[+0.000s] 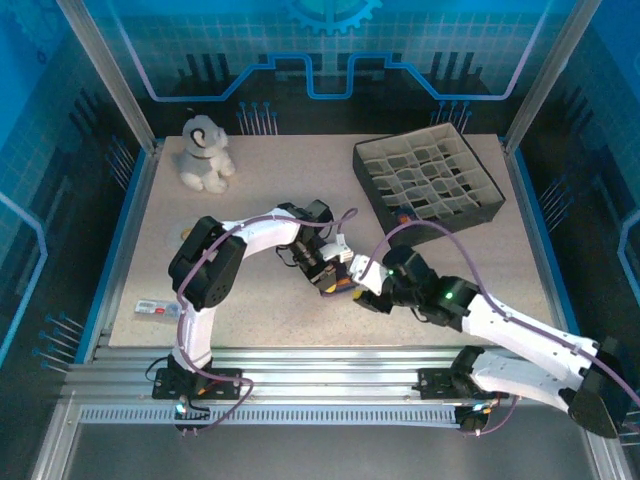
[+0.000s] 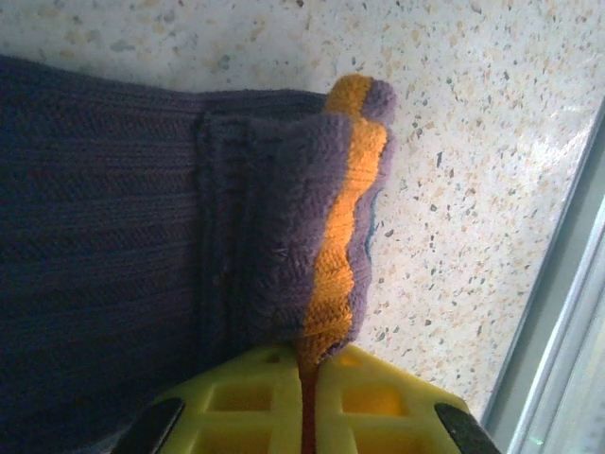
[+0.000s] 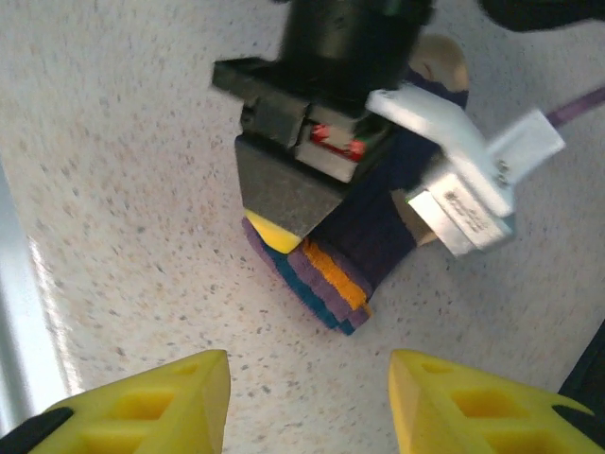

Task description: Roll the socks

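Note:
The socks (image 2: 113,208) lie stacked on the speckled table, purple knit with an orange-banded cuff (image 2: 345,218). My left gripper (image 2: 310,364) is shut on that cuff edge, and the fabric is pinched between its yellow fingers. In the top view the left gripper (image 1: 322,272) stands over the socks (image 1: 338,286) at the table's middle front. My right gripper (image 3: 307,378) is open and empty, a short way to the right of the layered cuff ends (image 3: 331,274) and not touching them. A tan toe (image 3: 444,61) peeks out behind the left gripper's body (image 3: 312,142).
A white and grey plush toy (image 1: 205,153) sits at the back left. A black box with many compartments (image 1: 428,180) stands at the back right. A small white packet (image 1: 158,307) lies near the front left edge. The metal rail (image 1: 330,360) runs along the front.

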Controlling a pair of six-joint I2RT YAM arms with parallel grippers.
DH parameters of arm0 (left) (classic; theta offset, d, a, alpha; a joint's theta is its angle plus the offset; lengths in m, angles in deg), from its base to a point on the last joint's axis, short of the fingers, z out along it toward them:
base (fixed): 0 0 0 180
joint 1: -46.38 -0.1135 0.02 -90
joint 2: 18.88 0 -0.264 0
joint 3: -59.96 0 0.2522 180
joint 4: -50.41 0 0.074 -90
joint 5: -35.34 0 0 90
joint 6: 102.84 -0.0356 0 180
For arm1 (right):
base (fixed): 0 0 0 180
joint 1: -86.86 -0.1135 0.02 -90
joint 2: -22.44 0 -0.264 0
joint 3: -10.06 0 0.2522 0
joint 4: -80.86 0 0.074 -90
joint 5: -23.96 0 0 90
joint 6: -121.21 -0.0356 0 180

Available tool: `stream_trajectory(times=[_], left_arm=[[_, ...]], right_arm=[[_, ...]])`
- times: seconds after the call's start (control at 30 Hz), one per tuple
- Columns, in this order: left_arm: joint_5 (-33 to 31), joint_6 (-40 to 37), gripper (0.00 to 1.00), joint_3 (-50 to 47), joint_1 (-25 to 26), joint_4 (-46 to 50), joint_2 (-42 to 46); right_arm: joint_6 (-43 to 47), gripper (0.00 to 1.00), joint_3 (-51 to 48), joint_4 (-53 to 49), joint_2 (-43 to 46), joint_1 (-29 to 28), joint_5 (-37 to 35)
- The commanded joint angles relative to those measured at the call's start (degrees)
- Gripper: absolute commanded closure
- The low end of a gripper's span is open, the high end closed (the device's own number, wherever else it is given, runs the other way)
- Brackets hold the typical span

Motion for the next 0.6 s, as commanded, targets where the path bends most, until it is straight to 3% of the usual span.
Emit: stream_trajectory(times=[0.0,0.27,0.57], left_arm=[[1.38,2.18,1.0,0.43,-1.11,4.96,-3.07],[5.68,2.64,1.0,1.64,-3.2,6.65,-4.87],[9.71,3.35,1.0,2.96,-5.06,8.23,-7.28]], right_arm=[[16.38,0.49,-4.1,9.5,-3.4,-3.34,-8.68],[26.04,0.45,-5.24,24.88,-17.01,-3.7,-11.36],[29.97,0.45,-1.42,29.35,-28.21,-0.74,-8.07]])
